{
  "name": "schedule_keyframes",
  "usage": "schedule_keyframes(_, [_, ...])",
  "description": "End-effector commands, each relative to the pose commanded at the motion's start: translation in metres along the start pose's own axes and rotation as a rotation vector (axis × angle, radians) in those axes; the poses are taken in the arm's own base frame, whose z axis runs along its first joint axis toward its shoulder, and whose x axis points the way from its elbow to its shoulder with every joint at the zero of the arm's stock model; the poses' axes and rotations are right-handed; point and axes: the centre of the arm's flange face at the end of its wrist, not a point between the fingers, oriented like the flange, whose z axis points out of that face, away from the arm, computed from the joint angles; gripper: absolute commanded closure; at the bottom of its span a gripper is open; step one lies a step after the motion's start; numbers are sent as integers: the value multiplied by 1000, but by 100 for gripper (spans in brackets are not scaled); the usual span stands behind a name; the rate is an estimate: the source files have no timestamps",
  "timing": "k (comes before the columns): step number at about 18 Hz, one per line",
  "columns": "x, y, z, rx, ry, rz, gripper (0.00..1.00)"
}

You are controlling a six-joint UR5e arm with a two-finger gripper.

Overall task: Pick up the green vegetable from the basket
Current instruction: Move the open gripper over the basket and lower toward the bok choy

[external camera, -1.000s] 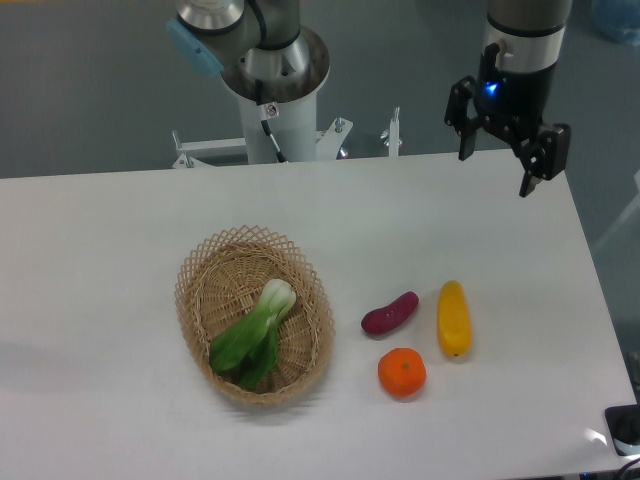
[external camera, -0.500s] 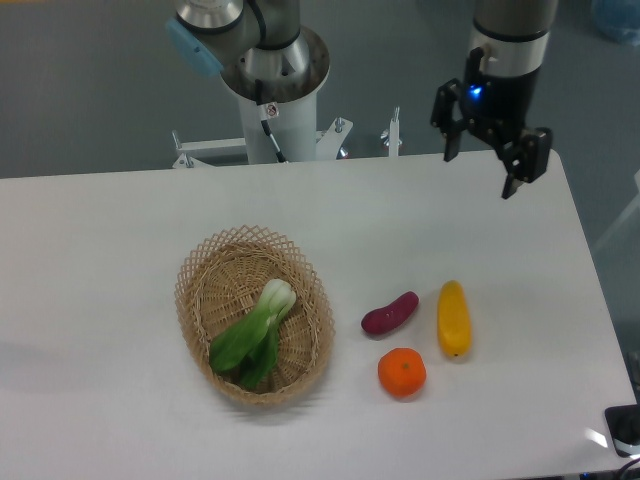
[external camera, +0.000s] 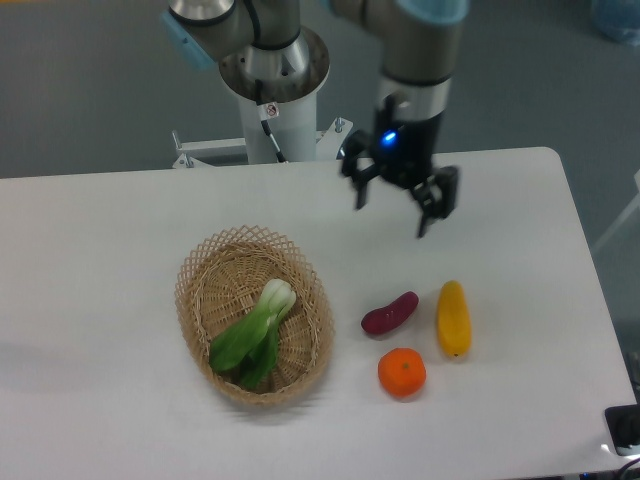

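Tool (external camera: 393, 207) hangs open, well apart from the green vegetable (external camera: 252, 331).

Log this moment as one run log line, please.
phase: approach | gripper: open, empty, above table right of basket | bok choy: in basket, untouched | grasp: not yet
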Motion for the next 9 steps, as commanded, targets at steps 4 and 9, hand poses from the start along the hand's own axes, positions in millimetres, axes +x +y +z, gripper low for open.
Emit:
schedule_keyframes(4, [36, -26, 66, -65, 110, -30, 0])
schedule_keyframes(9, [54, -43, 128, -98, 140, -107, 0])
